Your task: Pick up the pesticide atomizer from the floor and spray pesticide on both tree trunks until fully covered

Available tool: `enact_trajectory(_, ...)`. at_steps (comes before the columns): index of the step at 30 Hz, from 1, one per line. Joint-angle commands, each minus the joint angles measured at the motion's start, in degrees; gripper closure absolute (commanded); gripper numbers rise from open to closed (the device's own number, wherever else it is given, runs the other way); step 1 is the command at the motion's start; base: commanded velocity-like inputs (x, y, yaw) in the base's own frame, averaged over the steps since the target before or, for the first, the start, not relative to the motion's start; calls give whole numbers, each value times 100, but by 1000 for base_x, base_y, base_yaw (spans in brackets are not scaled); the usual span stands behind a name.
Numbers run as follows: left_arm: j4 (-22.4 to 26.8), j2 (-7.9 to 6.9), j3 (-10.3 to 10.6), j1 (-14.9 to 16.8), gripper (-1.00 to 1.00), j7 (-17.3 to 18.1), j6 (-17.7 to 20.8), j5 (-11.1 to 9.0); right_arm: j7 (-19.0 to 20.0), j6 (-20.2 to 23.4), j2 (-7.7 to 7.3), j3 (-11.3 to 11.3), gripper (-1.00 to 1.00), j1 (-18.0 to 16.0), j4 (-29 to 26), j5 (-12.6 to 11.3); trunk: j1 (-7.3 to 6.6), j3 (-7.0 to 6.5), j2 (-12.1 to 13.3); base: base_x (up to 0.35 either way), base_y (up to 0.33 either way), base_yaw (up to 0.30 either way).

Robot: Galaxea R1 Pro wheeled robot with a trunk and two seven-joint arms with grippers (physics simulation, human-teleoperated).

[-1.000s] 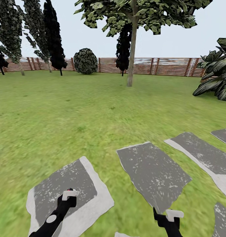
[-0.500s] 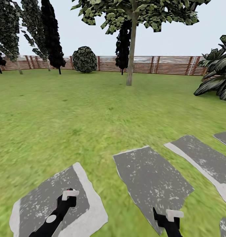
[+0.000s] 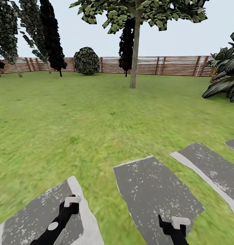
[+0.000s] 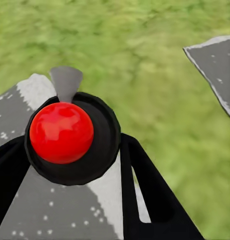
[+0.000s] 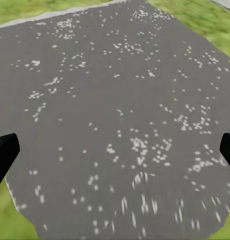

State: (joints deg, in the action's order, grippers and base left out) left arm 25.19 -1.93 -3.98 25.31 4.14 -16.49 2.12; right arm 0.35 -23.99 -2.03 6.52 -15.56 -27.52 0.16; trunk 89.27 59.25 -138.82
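In the left wrist view the pesticide atomizer (image 4: 61,132), a dark round bottle with a red top, sits clamped between the black fingers (image 4: 145,175) of my left gripper (image 4: 69,152). From the head view, that left gripper (image 3: 72,200) hangs low over a stepping stone, a speck of red at its tip. My right gripper (image 3: 171,223) is open, its fingertips (image 5: 2,152) wide apart above grey speckled stone. One tree with a pale trunk (image 3: 134,51) and a green jagged crown stands far ahead across the lawn.
Grey stepping stones (image 3: 154,190) lie in the grass (image 3: 79,119) just ahead and to the right (image 3: 209,170). A brown slat fence (image 3: 164,65) closes the far side. Dark trees (image 3: 50,34) and a round bush (image 3: 86,61) stand at the back left, a palm (image 3: 226,78) at the right.
The whole view has shifted: the stepping stones have slid left and lower in the picture, so the camera has moved. Both arms hold the same place in the view.
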Motion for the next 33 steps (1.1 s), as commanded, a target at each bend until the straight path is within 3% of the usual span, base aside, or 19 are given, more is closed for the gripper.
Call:
enact_trajectory(1, 1, 0, 1, 0, 100, -1, -2, -1, 0, 0, 0, -1, -100, 0, 0, 1, -1, 0, -1, 312, -97, 0)
enact_trajectory(33, 3, 0, -6, 0, 100, -1, -3, -1, -4, 0, 0, -2, -100, 0, 1, 1, -1, 0, -1, 338, -10, 0)
